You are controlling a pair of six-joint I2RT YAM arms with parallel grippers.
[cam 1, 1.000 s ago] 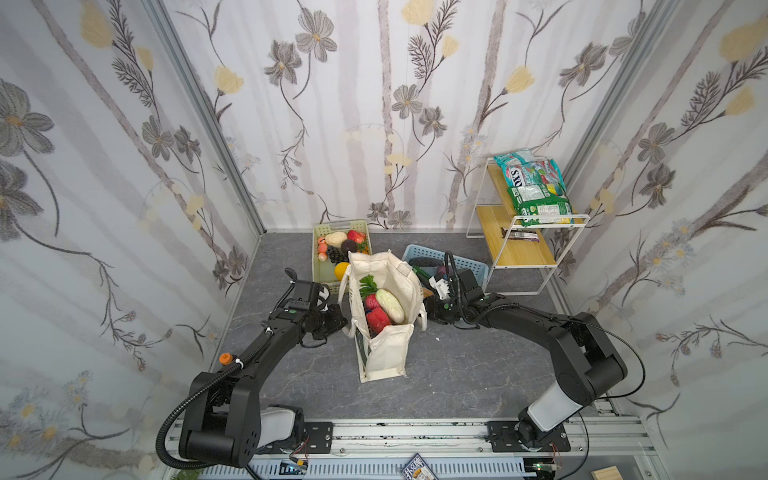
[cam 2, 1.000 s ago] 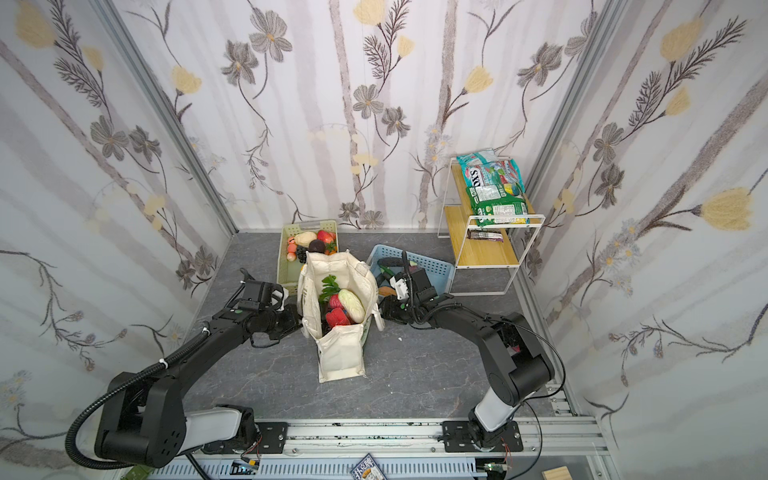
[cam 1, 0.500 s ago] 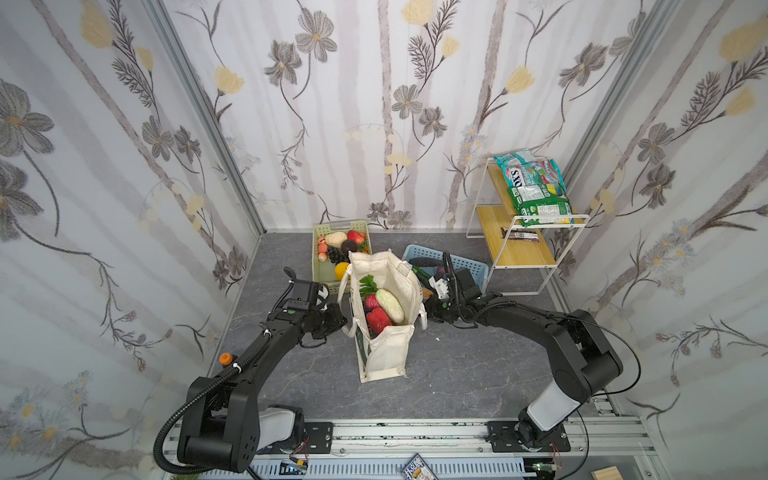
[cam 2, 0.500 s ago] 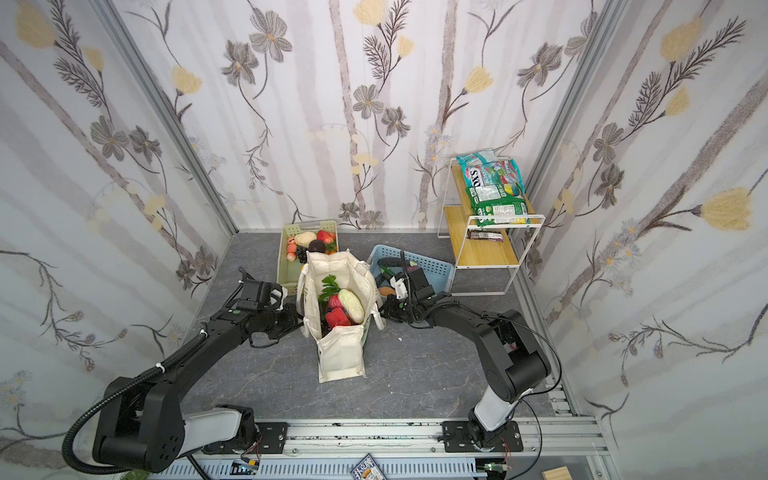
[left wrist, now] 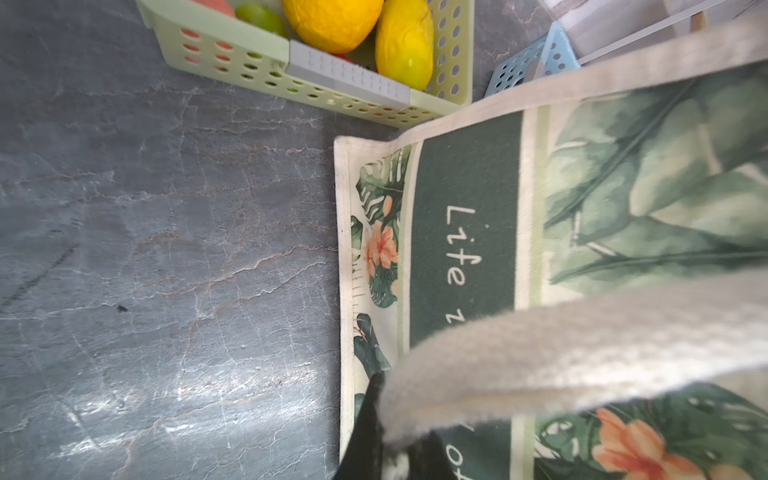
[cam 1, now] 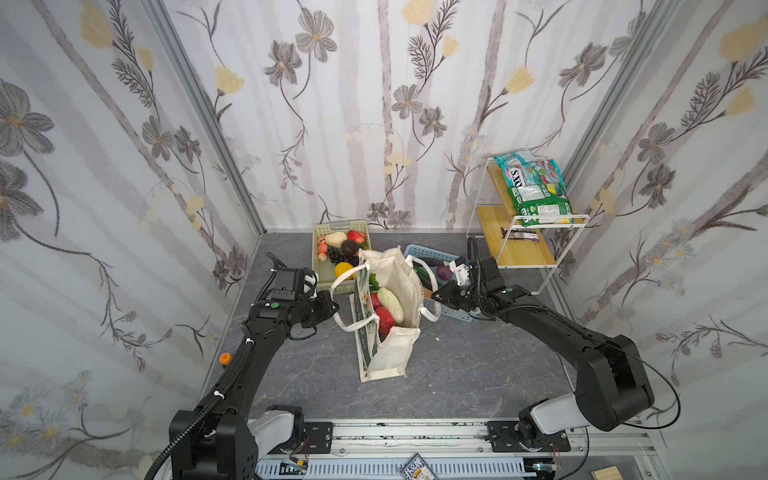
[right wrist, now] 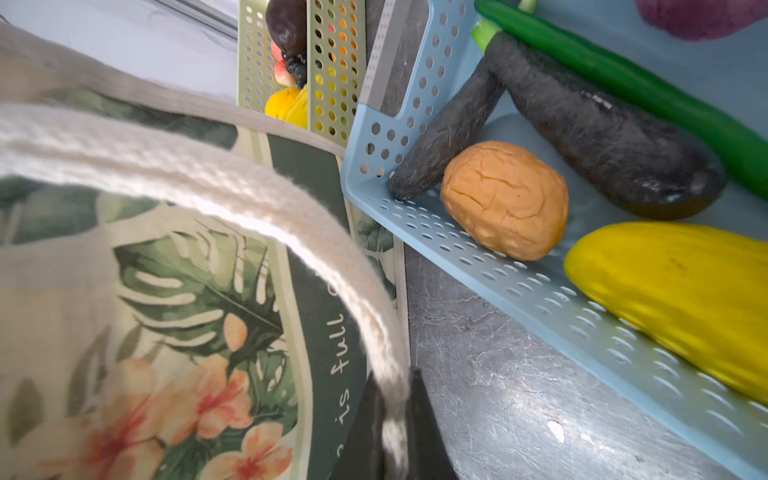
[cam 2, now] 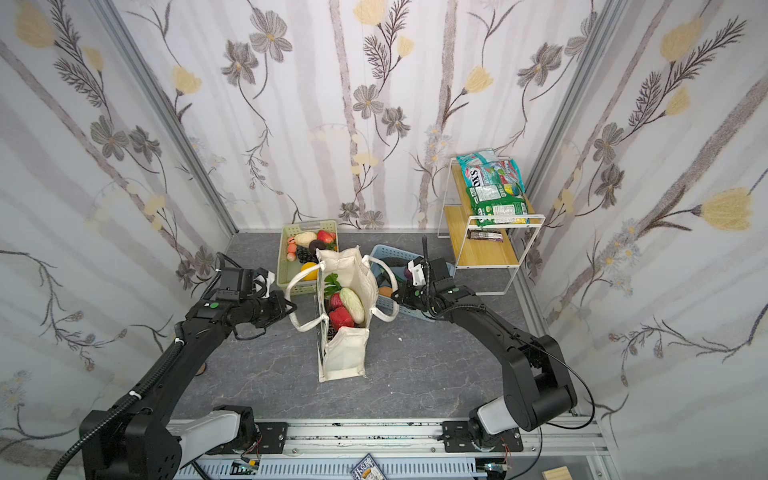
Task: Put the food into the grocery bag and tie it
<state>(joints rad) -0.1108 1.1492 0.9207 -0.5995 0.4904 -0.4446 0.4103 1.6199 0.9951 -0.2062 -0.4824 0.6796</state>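
The grocery bag (cam 1: 392,349) stands upright at mid-table, mouth open, between the two hands. Contents seen in both top views: one pale green cabbage (cam 1: 390,304), two red pieces (cam 1: 384,323), one leafy sprig (cam 1: 374,283); anything beneath is hidden.

Strap handles counted: two.
- The left hand (cam 1: 332,306) is pinched closed on the left strap handle (cam 1: 345,327). In the left wrist view its fingertips (left wrist: 374,415) are partly cut off by the frame edge.
- The right hand (cam 1: 434,295) is clamped on the right strap handle (cam 1: 431,318). The right wrist view shows the strap entering the closed fingertips (right wrist: 415,415).

The green basket (cam 1: 318,249), far left of the bag, holds mixed fruit; its near end is covered by the bag, so no count is possible.

The blue basket (cam 1: 455,316), right of the bag, is largely masked in both top views. The right wrist view shows two dark eggplant-like pieces, one cucumber (right wrist: 623,75), one orange lump (right wrist: 505,199) and one yellow piece (right wrist: 673,299), cut off.

The wire shelf (cam 1: 525,253), far right, carries two snack packets (cam 1: 536,191) on top and one dark bar (cam 1: 521,235) below.
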